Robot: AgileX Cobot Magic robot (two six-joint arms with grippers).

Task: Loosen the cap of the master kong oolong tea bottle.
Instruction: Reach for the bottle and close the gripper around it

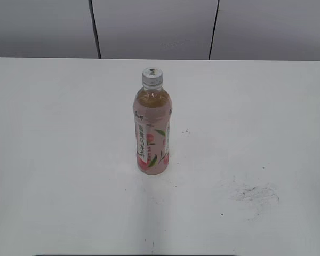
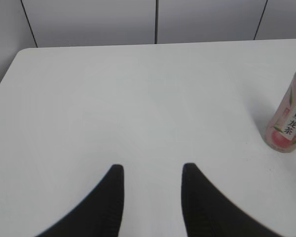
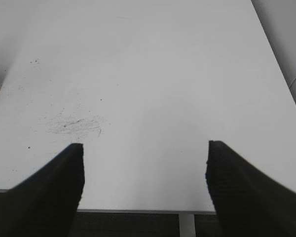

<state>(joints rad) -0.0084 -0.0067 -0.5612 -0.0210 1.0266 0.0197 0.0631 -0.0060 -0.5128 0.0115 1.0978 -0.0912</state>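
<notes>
White table (image 1: 53, 160) spreads under grey wall panels (image 1: 154, 26), with the bottle (image 1: 152, 130) upright near its middle, cap (image 1: 152, 77) on, and a dark scuff (image 1: 254, 194) to the bottle's right. Left gripper (image 2: 152, 190) hovers apart, empty, left of the bottle; right gripper (image 3: 144, 170) gapes wide, empty, beyond the scuff.

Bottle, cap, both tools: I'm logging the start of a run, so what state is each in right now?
Master kong oolong tea bottle: upright on the table, nearly full of amber tea, untouched.
Cap: on the bottle neck; how tight it is cannot be told.
Left tool: open, empty, off to one side of the bottle.
Right tool: open wide, empty, over the table's near edge.
</notes>
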